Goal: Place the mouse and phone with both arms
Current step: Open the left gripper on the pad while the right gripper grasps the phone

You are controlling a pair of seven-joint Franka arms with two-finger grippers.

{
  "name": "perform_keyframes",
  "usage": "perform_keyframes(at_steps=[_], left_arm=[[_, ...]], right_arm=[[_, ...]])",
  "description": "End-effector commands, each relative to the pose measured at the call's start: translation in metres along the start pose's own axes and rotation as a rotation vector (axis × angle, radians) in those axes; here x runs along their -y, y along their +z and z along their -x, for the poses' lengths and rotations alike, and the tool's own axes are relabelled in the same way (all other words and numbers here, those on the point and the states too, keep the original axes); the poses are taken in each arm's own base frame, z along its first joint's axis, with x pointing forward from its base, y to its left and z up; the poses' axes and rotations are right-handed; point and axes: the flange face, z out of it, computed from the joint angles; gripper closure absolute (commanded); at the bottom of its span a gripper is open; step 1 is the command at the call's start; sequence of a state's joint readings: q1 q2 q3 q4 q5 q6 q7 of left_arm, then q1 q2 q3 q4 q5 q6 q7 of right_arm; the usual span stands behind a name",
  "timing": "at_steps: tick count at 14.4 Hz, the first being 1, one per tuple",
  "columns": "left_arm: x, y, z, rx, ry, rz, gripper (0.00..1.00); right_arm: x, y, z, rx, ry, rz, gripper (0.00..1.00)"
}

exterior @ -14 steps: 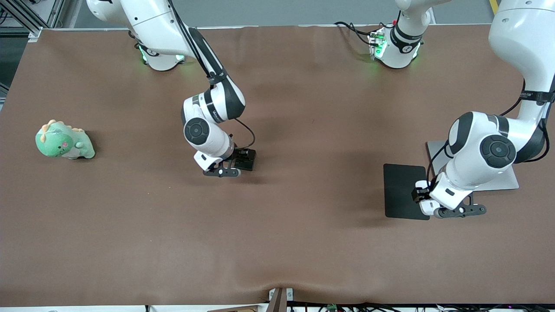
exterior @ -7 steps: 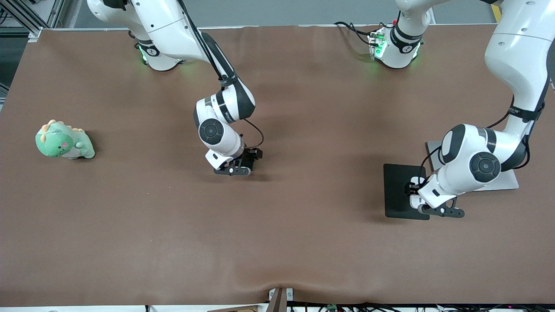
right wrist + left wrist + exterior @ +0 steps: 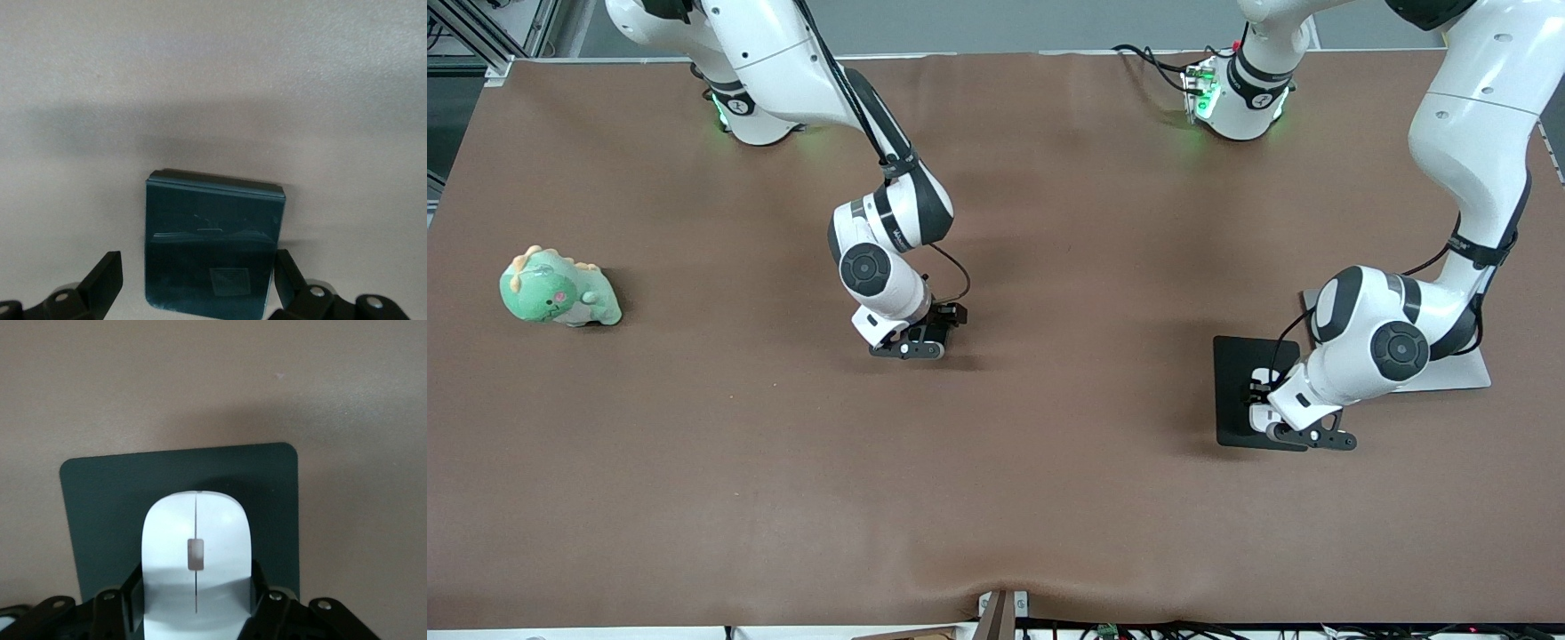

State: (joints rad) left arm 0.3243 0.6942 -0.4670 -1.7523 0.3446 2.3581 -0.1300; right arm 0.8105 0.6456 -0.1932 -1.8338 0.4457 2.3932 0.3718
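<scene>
The left tool (image 3: 1303,436) was clamped on the mouse (image 3: 195,560) over the pad (image 3: 1249,391); released early, it could skid off. Farther back, the right tool (image 3: 193,287) stood apart astride the phone (image 3: 213,247) on the surface (image 3: 1049,498). Only the wrist views showed either object clearly.

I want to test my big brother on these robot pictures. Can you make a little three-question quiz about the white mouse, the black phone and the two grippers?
1. True or false: the left gripper is shut on the glossy white oval mouse.
2. What lies under the mouse? A) flat black mouse pad B) silver plate C) green plush dinosaur
3. Fill in: the right gripper's fingers stand ____ on either side of the small black rectangular phone.

Key: 1 true; 2 A; 3 open
</scene>
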Motion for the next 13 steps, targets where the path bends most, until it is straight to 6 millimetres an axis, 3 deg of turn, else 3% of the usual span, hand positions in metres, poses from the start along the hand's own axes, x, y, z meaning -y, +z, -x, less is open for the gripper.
perform_keyframes(at_steps=[1, 3, 4, 6, 7, 8, 9, 10, 11, 13], left_arm=[[0.003, 0.005, -0.002, -0.005, 0.012, 0.016, 1.0], [0.003, 0.008, -0.002, -0.001, 0.013, 0.016, 1.0], [0.003, 0.012, -0.002, 0.003, 0.013, 0.019, 1.0], [0.002, 0.018, -0.001, 0.008, 0.013, 0.024, 1.0], [0.002, 0.019, -0.001, 0.005, 0.013, 0.026, 1.0], [0.0, 0.022, -0.001, 0.008, 0.014, 0.029, 0.87], [0.0, 0.024, -0.001, 0.01, 0.014, 0.03, 0.62], [0.0, 0.027, 0.0, 0.013, 0.015, 0.031, 0.23], [0.0, 0.027, 0.0, 0.014, 0.015, 0.031, 0.0], [0.003, 0.024, 0.0, 0.009, 0.01, 0.029, 0.0]], right_arm=[[0.003, 0.006, -0.001, -0.018, -0.029, 0.032, 0.04], [0.003, 0.005, -0.001, -0.023, -0.047, 0.048, 0.33], [0.002, 0.006, -0.001, -0.023, -0.051, 0.054, 0.4], [-0.001, 0.005, -0.003, -0.023, -0.052, 0.068, 0.96], [-0.001, 0.002, -0.003, -0.017, -0.042, 0.067, 1.0], [-0.003, 0.001, -0.003, 0.009, -0.039, 0.079, 1.0], [-0.007, -0.004, -0.004, 0.045, -0.036, 0.087, 1.0], [-0.013, -0.013, -0.012, 0.07, -0.032, 0.091, 1.0], [-0.014, -0.021, -0.016, 0.098, -0.024, 0.095, 1.0], [-0.021, -0.045, -0.023, 0.123, -0.013, 0.101, 1.0]])
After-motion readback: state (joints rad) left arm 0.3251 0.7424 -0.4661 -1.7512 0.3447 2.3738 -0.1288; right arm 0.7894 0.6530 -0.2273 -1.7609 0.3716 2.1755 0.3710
